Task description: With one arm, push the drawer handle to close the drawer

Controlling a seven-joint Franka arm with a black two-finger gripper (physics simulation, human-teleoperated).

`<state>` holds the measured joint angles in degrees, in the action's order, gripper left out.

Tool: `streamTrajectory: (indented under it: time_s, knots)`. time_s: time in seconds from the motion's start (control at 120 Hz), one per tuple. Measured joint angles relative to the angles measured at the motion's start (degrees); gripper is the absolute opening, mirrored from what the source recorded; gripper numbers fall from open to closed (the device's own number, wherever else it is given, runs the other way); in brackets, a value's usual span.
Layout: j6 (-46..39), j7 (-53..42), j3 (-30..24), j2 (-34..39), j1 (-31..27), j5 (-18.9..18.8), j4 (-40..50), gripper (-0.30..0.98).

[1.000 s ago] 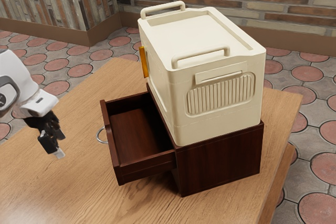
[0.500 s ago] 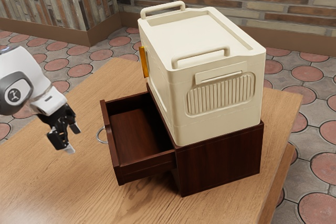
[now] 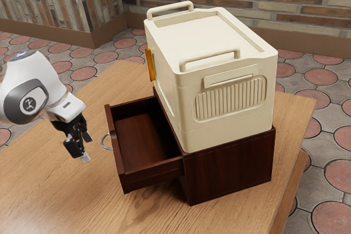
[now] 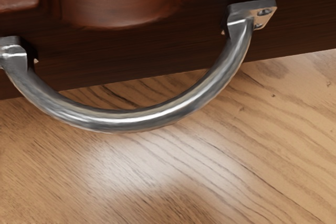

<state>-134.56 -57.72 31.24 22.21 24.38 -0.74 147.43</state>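
Two black fingers (image 3: pixel 73 147) of my gripper (image 3: pixel 86 148) stand apart with nothing between them, near the curved metal drawer handle (image 3: pixel 104 142) but not touching it. The handle bows out from the front of the dark wooden drawer (image 3: pixel 153 169), which hangs well out of its cabinet (image 3: pixel 230 171). The cabinet sits toward the far edge of the wooden table (image 3: pixel 60 195), at the exterior view's right, with the drawer facing away from that edge.

My main worry is the spread of the fingers: if I drive in like this, one may slip through the bow and hook it, so that backing off drags the drawer open again. The handle is smooth and rounded, so a push off its middle could skid aside or skew the drawer until it binds on its runners. The hand is low as well (I'd rather come up a touch than scrape wood), and a dip might catch a fingertip on the tabletop. Pushing too hard once the drawer seats could shove the cabinet toward that far edge, and the cream lidded container (image 3: pixel 219 97) on top might shift with it.
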Motion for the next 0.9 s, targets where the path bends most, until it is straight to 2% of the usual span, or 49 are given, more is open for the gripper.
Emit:
streamTrajectory:
  time_s: [0.142,0.292,0.517,0.9]
  knots:
    - [-0.8,1.9,0.0,-3.4,0.5,0.3,-2.7,0.20]
    - [-1.7,3.5,-0.2,-4.5,2.8,0.8,-3.6,0.03]
    - [-2.3,5.3,-0.2,-5.6,4.2,1.4,-4.5,-0.07]
    - [-2.5,7.1,-0.2,-8.6,7.4,3.7,-7.9,-0.09]
